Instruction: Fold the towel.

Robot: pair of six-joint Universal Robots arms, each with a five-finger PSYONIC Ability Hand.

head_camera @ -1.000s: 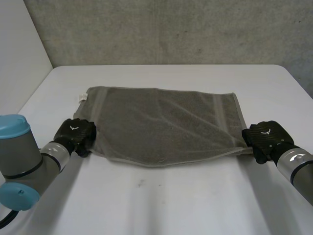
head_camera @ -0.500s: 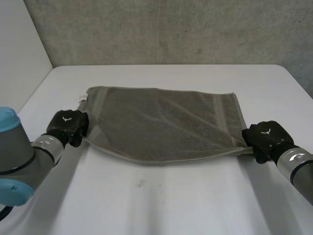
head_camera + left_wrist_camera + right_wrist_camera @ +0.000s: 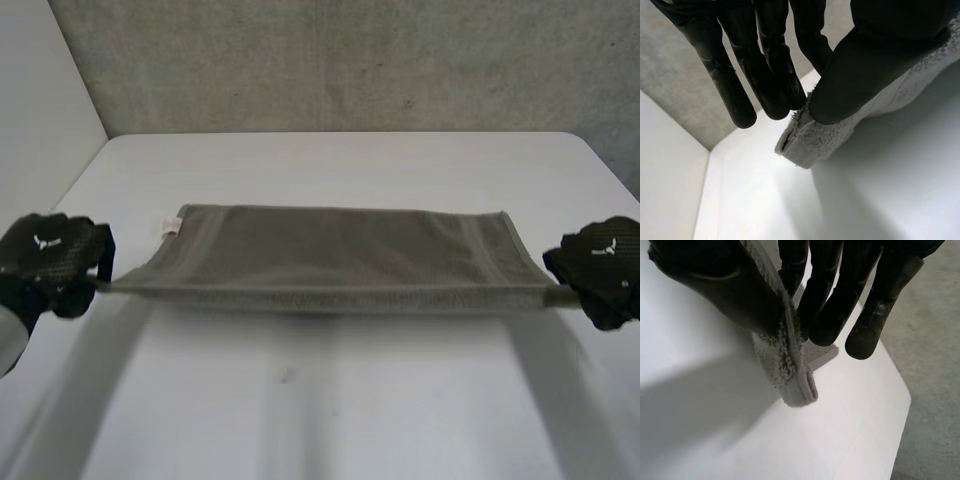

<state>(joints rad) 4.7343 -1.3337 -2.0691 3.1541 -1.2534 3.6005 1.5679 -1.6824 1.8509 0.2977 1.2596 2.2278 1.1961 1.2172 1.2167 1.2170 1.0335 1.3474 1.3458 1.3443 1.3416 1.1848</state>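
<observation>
One white worktop [image 3: 330,410] bears the grey towel [image 3: 330,250]: its far edge rests there and its near edge hangs taut, apparently so it folds without wrinkles. The left hand [image 3: 50,262] and the right hand [image 3: 600,268] each pinch a near corner between thumb and fingers.

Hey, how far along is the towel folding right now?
Done: the left hand and right hand each pinch a near corner of the towel, its near edge raised and taut between them. In hand: the lift. Left: carrying that edge over to the far edge, which lies on the table; no fold shows yet.
</observation>
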